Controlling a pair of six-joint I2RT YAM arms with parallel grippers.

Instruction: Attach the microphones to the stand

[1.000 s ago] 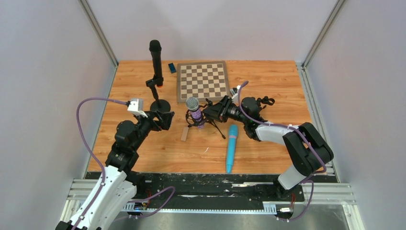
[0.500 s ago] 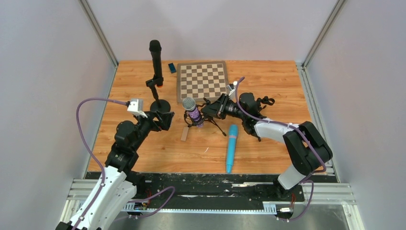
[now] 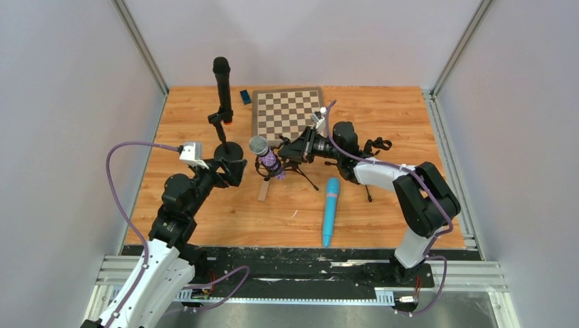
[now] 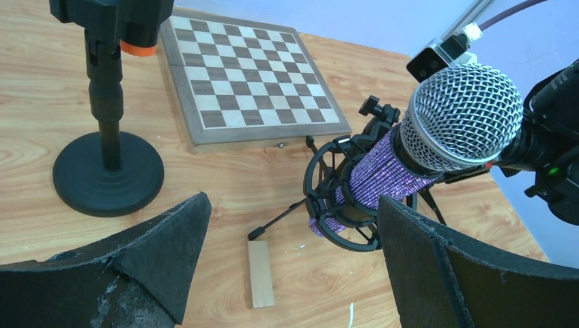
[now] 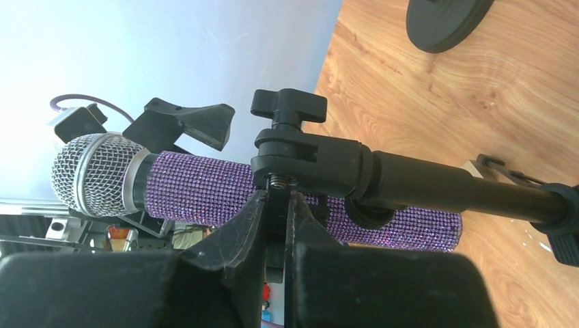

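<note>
Microphones sit in three places on the wooden table [image 3: 389, 116], reading the overhead view as a dial with twelve at the far wall. Purple microphone [image 3: 267, 157] sits near the dial's centre, its silver grille raised and tipped toward eleven o'clock. It is threaded through the ring of a black shock mount [image 4: 339, 198] on a tripod stand [image 5: 437, 184].

The right gripper [image 3: 297, 148] reaches in from three o'clock and is pinched down narrow on that stand. Its wrist view shows both fingers [image 5: 242, 229] pressed on the thin joint just under the clamp knob, with the purple body lying across behind them.

The left gripper [image 3: 235, 166] hangs at about nine o'clock of the purple microphone, jaws spread wide and holding nothing. In its own view the grille shows beyond its right pad and part of the shock mount between its two pads [image 4: 171, 260], touching neither.

Black microphone [image 3: 221, 85] stands upright at eleven o'clock, its orange end seated in the clip of a round-base stand [image 3: 227, 151]. Light blue microphone [image 3: 330, 208] lies flat on the wood at five o'clock, apart from both stands, its length running roughly six to twelve.

A chessboard [image 3: 289, 114] lies at twelve o'clock with a small blue thing [image 3: 245, 96] beside its far left corner, and a wooden block [image 3: 263, 191] lies at seven o'clock of the tripod stand
</note>
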